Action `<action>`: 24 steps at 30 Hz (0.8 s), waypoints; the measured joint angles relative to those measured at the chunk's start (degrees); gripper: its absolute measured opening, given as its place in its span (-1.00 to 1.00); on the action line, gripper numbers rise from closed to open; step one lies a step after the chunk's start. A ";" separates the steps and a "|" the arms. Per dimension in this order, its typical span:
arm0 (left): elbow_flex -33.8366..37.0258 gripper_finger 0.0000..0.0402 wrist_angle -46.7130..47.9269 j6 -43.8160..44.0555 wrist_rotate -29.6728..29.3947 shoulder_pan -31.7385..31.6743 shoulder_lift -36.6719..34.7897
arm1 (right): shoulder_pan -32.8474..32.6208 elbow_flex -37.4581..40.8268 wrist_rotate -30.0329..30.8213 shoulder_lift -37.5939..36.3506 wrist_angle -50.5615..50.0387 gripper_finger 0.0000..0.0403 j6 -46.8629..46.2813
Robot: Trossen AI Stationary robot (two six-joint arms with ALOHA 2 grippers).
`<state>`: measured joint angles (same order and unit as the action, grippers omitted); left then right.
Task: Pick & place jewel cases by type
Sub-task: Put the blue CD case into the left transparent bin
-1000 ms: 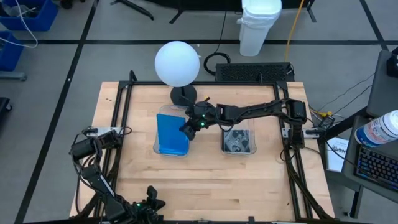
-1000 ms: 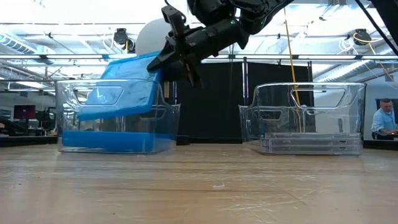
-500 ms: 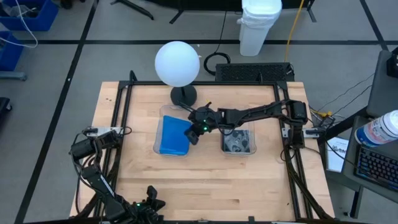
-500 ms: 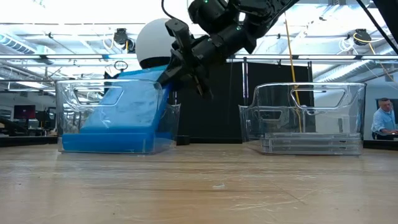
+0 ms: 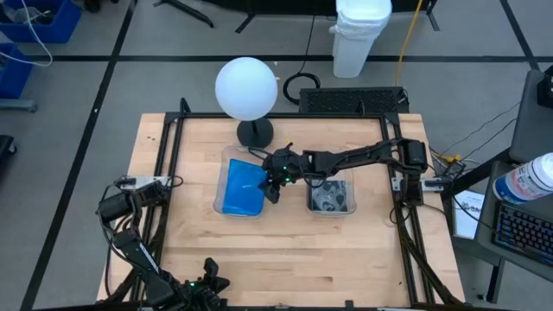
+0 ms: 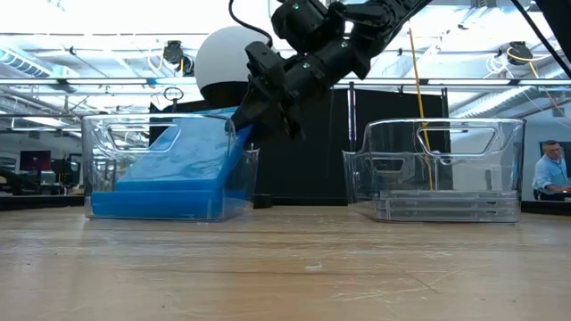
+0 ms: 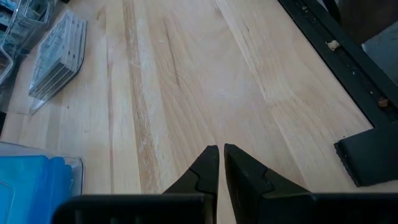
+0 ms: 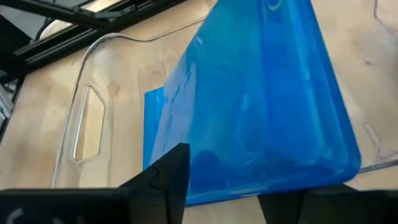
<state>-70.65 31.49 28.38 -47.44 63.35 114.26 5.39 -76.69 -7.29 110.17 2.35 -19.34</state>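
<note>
Your right hand (image 5: 273, 179) reaches across the desk (image 5: 285, 259) to the left tub (image 6: 107, 169), just right of the desk's centre-left. It is letting go of the upper edge of a blue jewel case (image 6: 192, 152), fingers (image 8: 163, 177) parted on either face of it. That case leans steeply inside the tub, its low end at about 8 o'clock in the low view and its high end up at 2 o'clock by the tub's right wall. It rests on more blue cases (image 6: 152, 203) lying flat in the tub's bottom.

At 3 o'clock from there stands the second tub (image 6: 508, 160), holding a flat stack of clear cases (image 6: 446, 208) with discs.

Your left hand (image 7: 221, 163) waits low at the desk's 7 o'clock corner, its fingers drawn together with only a thin slit between them, holding nothing.

A white globe lamp (image 5: 246, 88) stands at 12 o'clock behind the blue tub.
</note>
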 joint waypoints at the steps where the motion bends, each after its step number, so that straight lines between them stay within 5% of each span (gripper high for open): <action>1: 0.00 -0.83 0.01 0.00 0.00 0.00 0.00 | 0.12 0.00 -0.07 -0.08 0.00 -0.23 0.63; 14: 0.00 -0.83 -0.01 -1.11 0.00 -0.50 0.00 | 0.61 -0.11 -1.74 -0.15 0.03 -0.07 6.22; 24: 0.00 -0.83 -0.01 -2.52 3.57 -2.39 0.00 | -0.01 -7.38 1.90 -0.19 -13.45 0.13 9.99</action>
<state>-70.65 31.48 25.86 -43.87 60.96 114.26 5.38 -84.06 -5.39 109.97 -11.10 -9.34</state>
